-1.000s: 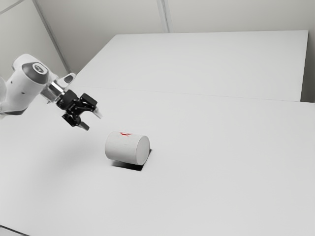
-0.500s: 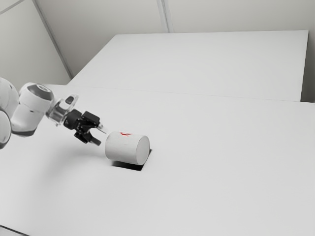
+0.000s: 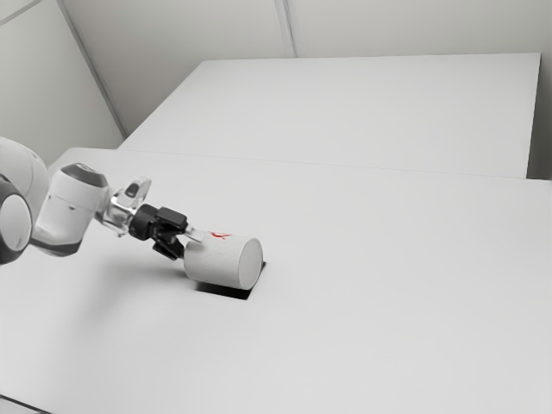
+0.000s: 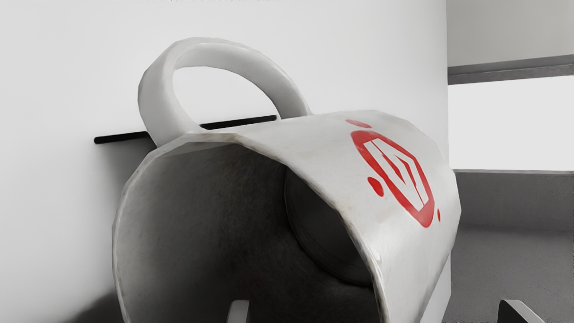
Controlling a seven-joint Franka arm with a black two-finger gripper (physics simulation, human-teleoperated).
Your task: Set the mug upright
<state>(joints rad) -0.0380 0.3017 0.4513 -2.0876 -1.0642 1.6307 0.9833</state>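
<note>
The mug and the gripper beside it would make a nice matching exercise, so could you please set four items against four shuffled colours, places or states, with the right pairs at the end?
Items
1. Mug
2. Handle
3. Logo
4. Gripper

Colours, places or states
A. Red, printed on the outside of a curved wall
B. Fingers apart, at the open end of a vessel
C. Lying on its side on the table
D. A pale loop joined to a curved wall

Right pairs: 1-C, 2-D, 3-A, 4-B
</note>
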